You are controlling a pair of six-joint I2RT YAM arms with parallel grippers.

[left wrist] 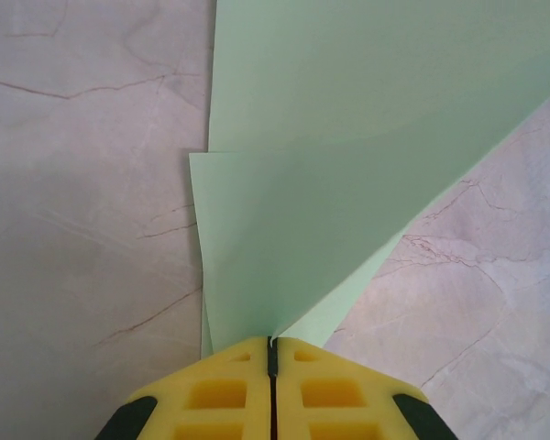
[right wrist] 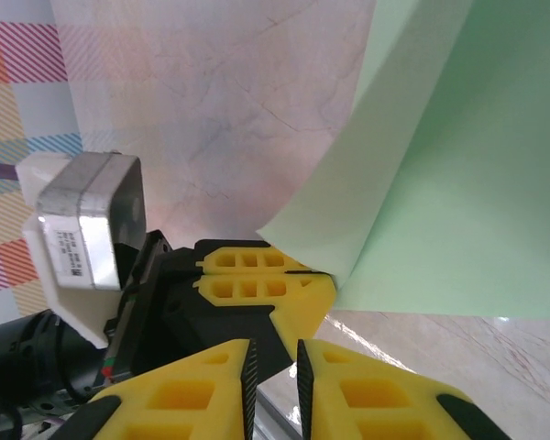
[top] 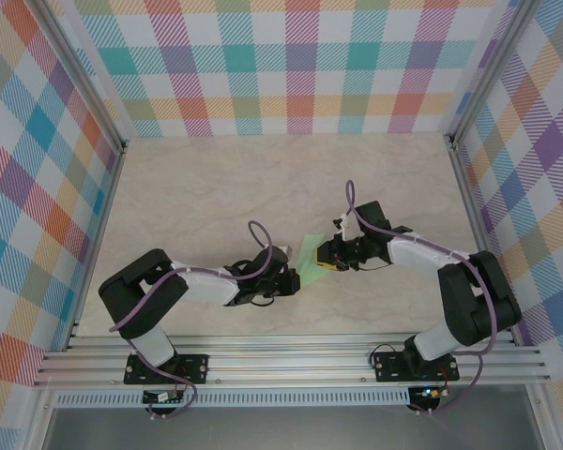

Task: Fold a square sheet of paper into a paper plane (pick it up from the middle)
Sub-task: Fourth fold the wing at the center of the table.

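The pale mint-green sheet of paper (top: 310,254) lies between the two arms, folded into layers that narrow to a point. My left gripper (left wrist: 272,341) is shut on that pointed end, and the paper (left wrist: 348,165) fans out ahead over the table. In the right wrist view the paper (right wrist: 440,183) curls up from the left gripper's yellow fingers (right wrist: 257,275). My right gripper (right wrist: 273,346) hovers just short of them, its jaws a narrow gap apart with nothing between. From above, the right gripper (top: 330,255) sits at the paper's right edge and the left gripper (top: 286,278) at its lower left. A finished paper plane is out of view.
The marble-look tabletop (top: 216,187) is bordered by checkered walls (top: 281,66) at the back and both sides. An aluminium rail (top: 291,361) carrying both arm bases runs along the near edge. The left wrist's grey camera block (right wrist: 87,229) is close to my right gripper.
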